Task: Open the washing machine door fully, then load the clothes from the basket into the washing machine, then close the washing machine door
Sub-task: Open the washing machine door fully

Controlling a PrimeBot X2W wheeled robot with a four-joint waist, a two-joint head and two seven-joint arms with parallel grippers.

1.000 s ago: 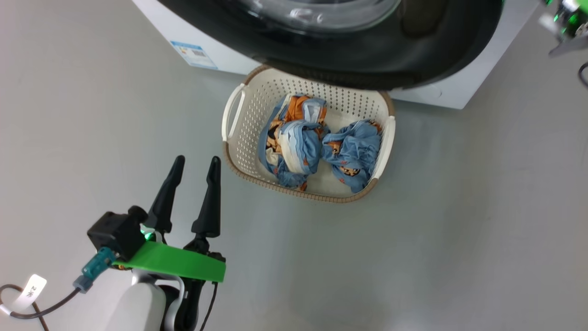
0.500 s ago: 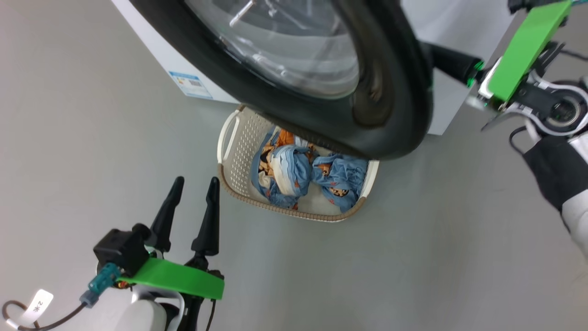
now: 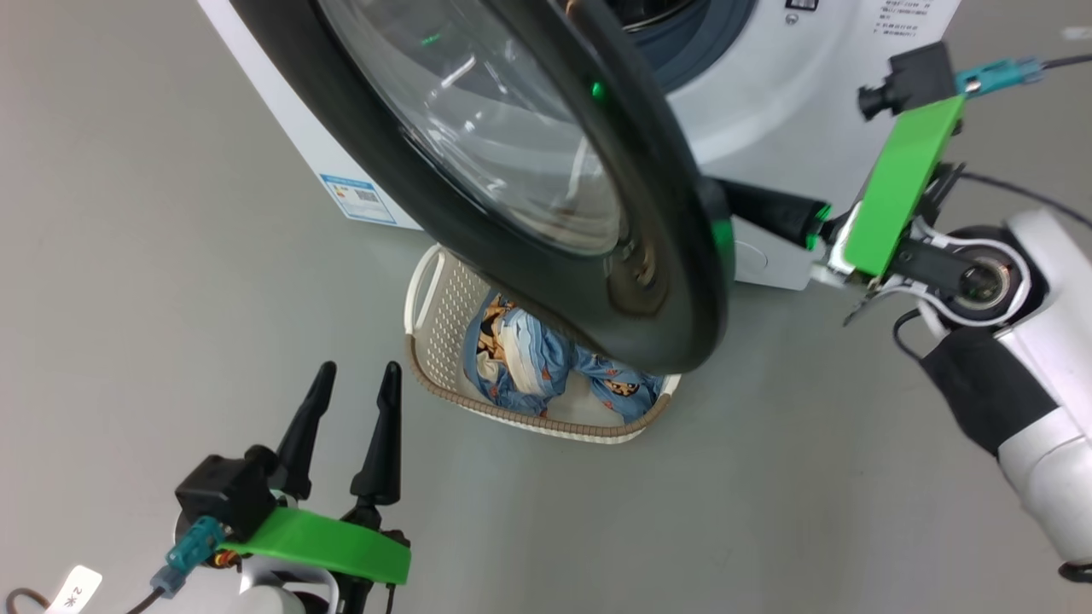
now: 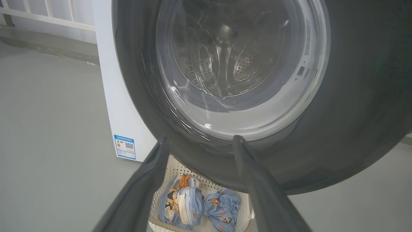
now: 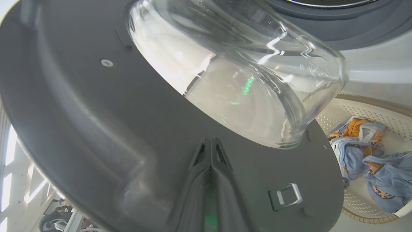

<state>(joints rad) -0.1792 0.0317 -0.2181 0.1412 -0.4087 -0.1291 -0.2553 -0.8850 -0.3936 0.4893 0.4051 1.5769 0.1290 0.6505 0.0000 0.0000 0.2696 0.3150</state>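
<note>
The washing machine door (image 3: 512, 247), black-rimmed with a bulging glass centre, stands partly open from the white washing machine (image 3: 768, 111). My right gripper (image 3: 746, 207) is shut, its tips behind the door's edge. In the right wrist view the right gripper (image 5: 210, 140) rests against the door's dark inner face (image 5: 96, 122), below the glass bowl (image 5: 244, 77). On the floor under the door stands the basket (image 3: 437, 298), holding the clothes (image 3: 522, 358), two blue bundles. My left gripper (image 3: 354, 379) is open and empty, left of the basket and apart from it.
Grey floor surrounds the machine. A blue label sticker (image 3: 358, 196) marks the machine's front lower corner. The door's latch hook (image 5: 286, 196) sticks out near my right fingers. The left wrist view looks through the door glass (image 4: 238, 64) at the steel drum.
The head camera has tilted up. The door has swung further out from the machine, covering more of the basket. My right arm has come further into view behind the door's edge. The left gripper stays open.
</note>
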